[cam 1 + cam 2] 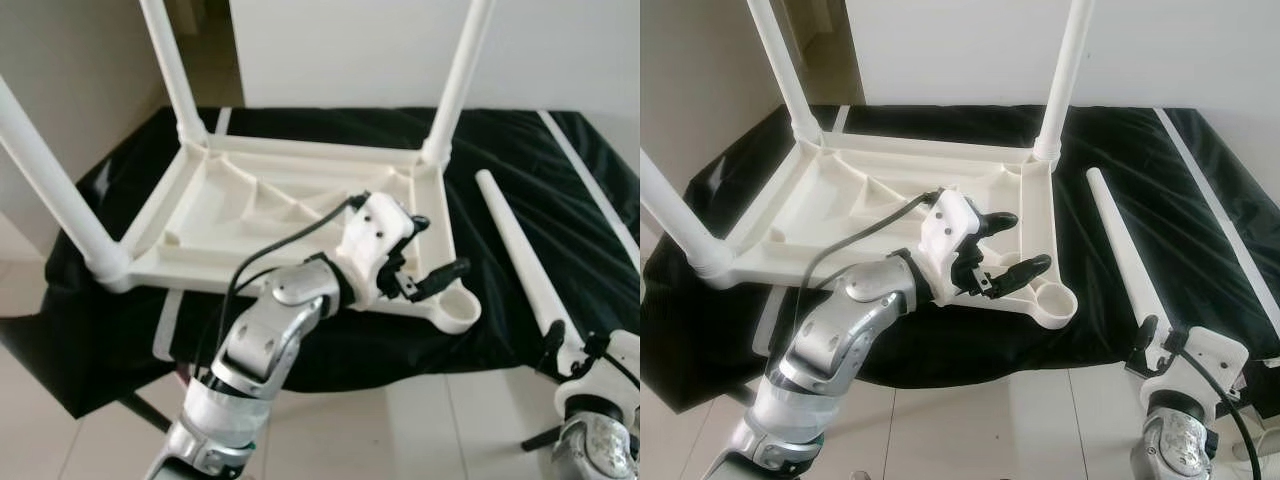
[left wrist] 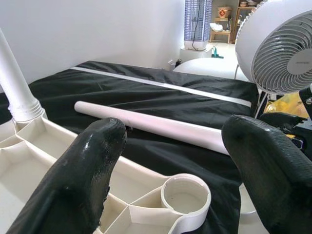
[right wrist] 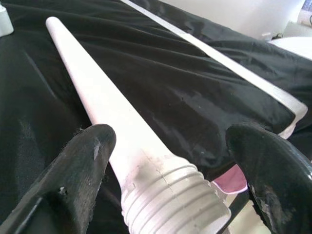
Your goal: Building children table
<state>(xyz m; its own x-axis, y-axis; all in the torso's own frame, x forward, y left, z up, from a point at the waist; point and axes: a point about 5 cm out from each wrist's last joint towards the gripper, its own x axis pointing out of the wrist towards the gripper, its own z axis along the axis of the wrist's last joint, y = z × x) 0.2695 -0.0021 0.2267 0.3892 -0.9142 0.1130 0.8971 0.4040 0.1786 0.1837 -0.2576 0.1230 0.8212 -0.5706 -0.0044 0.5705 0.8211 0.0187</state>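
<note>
- Upturned table top (image 1: 300, 215): on black cloth (image 1: 520, 200), three legs fitted, empty socket (image 2: 185, 196) at near corner.
- Loose leg (image 3: 105, 109): beside it, threaded end nearest.
- Left gripper (image 1: 1012, 243): spread, empty, above socket.
- Right gripper (image 3: 170, 161): wide, straddling threads, not gripping.
- Risk: off-centre closure could roll the leg off the edge.

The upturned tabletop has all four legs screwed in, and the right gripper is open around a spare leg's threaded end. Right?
Not quite. The tabletop has three legs in; the near corner socket is empty, as the right eye view shows. The fourth leg lies loose on the black cloth, with the open right gripper around its threaded end.
</note>
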